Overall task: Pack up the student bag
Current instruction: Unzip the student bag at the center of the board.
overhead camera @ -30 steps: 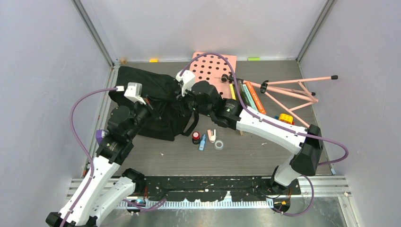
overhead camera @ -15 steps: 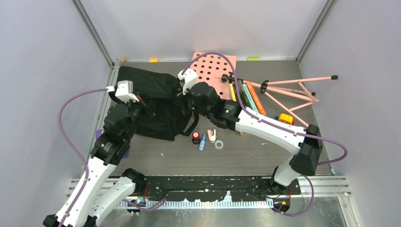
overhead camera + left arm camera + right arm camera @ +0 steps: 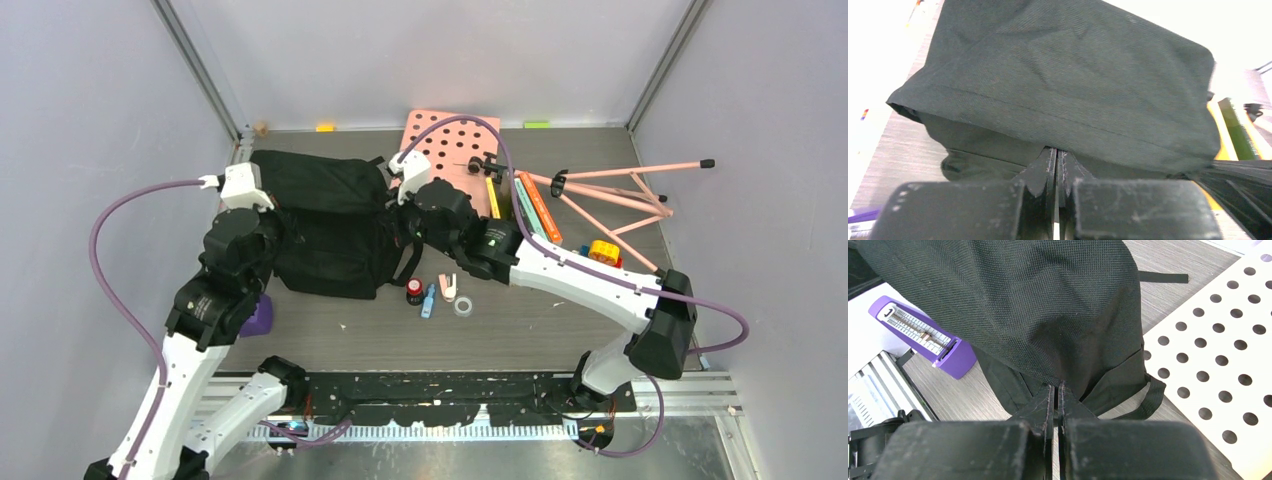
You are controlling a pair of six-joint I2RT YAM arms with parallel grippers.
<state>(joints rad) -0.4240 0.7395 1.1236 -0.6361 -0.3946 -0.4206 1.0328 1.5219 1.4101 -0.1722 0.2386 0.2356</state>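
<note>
Two shut claws, left claw (image 3: 1056, 152) and right claw (image 3: 1058, 387), pinch the student bag (image 3: 330, 225) by its fabric, having just stretched it from a slumped heap into a squarer shape at the table's (image 3: 540, 320) far left, probably readying it for opening.

From above we get even, diffuse light with soft shadows close under the arms; the black student bag (image 3: 330, 230) swallows most fabric detail. At the left wrist, the background from ten to three o'clock burns out to white, and the left gripper (image 3: 1056, 160) at six o'clock is blurred. The right wrist view shows the weave sharply, while the pegboard (image 3: 1191, 334) at three o'clock looks washed pale.
</note>
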